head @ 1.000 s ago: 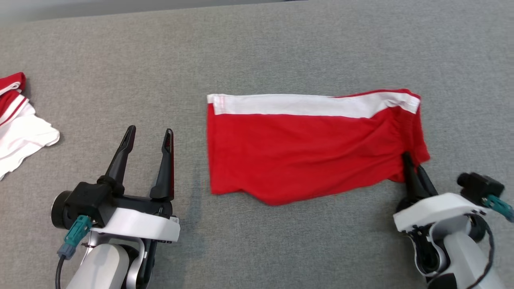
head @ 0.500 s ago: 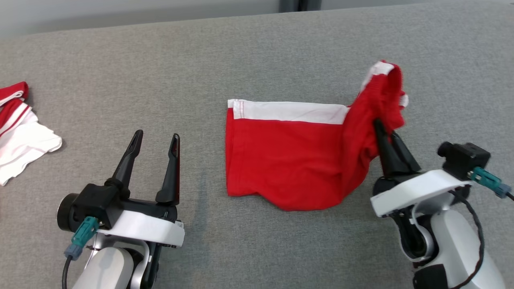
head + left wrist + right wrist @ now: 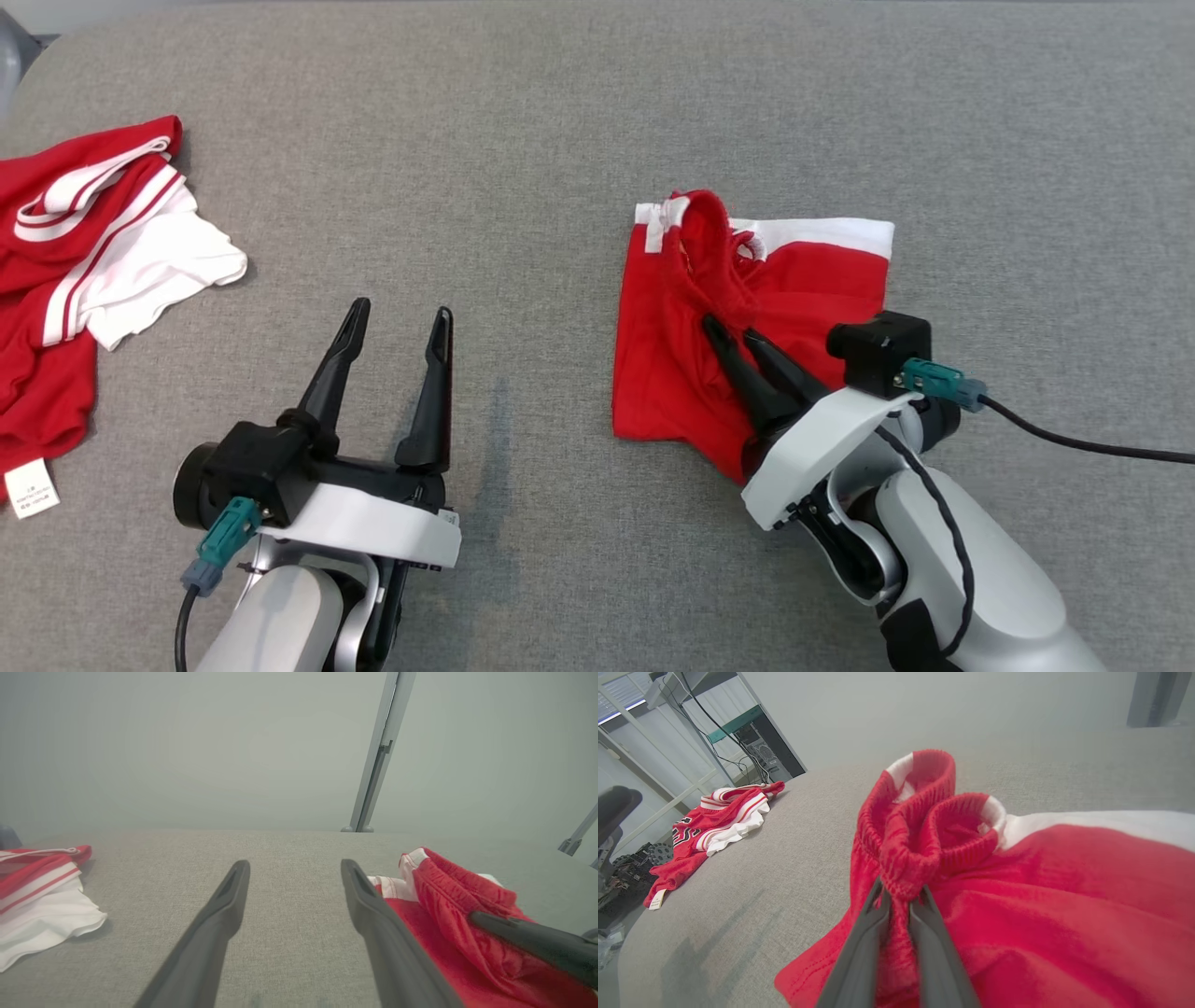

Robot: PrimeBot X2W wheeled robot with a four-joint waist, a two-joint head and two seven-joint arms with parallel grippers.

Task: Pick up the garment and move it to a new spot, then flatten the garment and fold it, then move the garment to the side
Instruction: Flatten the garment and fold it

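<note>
The garment is a pair of red shorts with a white stripe, lying doubled over on the grey table. Its elastic waistband is bunched upright near the far left corner. My right gripper rests on top of the folded cloth, its fingers pinched on a ridge of red waistband fabric. The left wrist view shows the garment at the right, with one dark right finger lying on it. My left gripper hovers open over bare table left of the garment, nothing between its fingers.
A crumpled red and white jersey lies at the table's far left, its label near the front edge; it also appears in the wrist views. A metal post stands beyond the table. Shelving with cables is off to the side.
My right gripper lifted the garment's right end and carried it over to the left, doubling the shorts onto themselves. The head camera shifted. The left gripper stayed open.
</note>
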